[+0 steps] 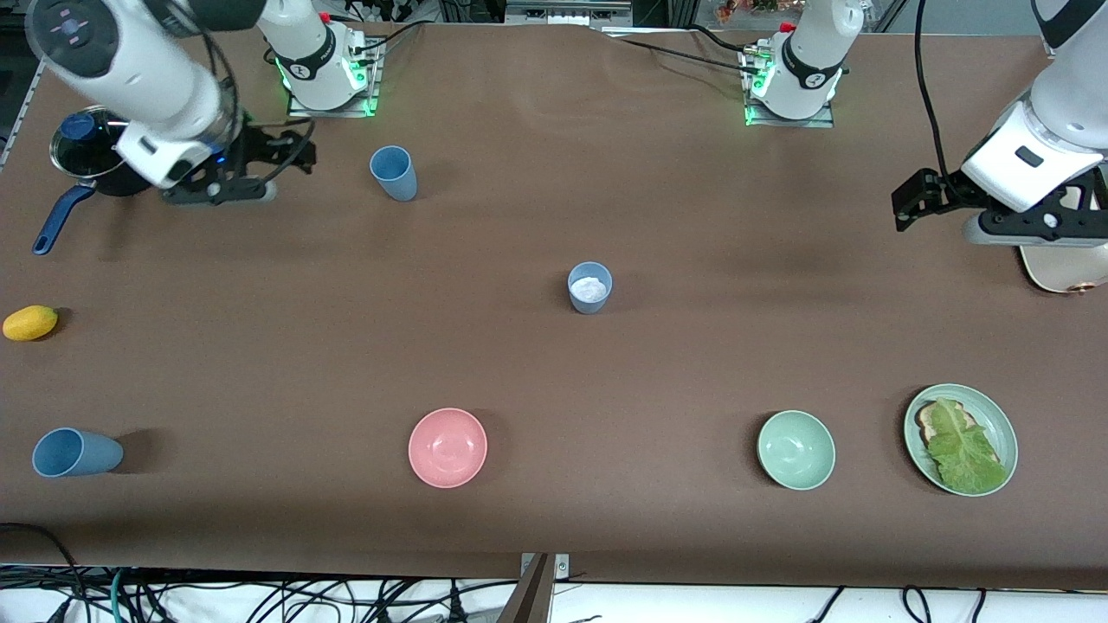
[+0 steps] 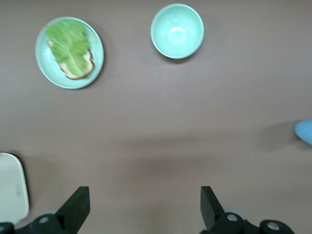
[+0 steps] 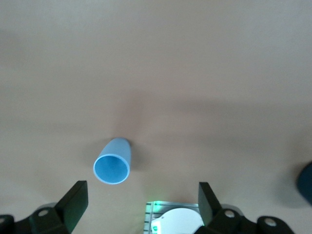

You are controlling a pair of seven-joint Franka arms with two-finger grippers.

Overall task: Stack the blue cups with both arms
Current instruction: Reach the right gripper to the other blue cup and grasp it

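**Both grippers open and empty; three blue cups apart on the table**

Front view: the right gripper (image 1: 227, 177) hangs beside a black pot with a blue handle (image 1: 82, 156); the left gripper (image 1: 995, 216) hangs at the left arm's end of the table. Three dusty-blue plastic tumblers stand well apart: one near the right arm's base (image 1: 394, 173), one mid-table holding something white (image 1: 590, 287), one near the front camera (image 1: 74, 452).

Left wrist view: fingers (image 2: 75, 209) spread wide, holding nothing, above the brown table (image 2: 156, 126) with a plate of food and a green bowl.

Right wrist view: fingers (image 3: 73, 204) wide apart, empty; one tumbler (image 3: 113, 162) stands on the table below.
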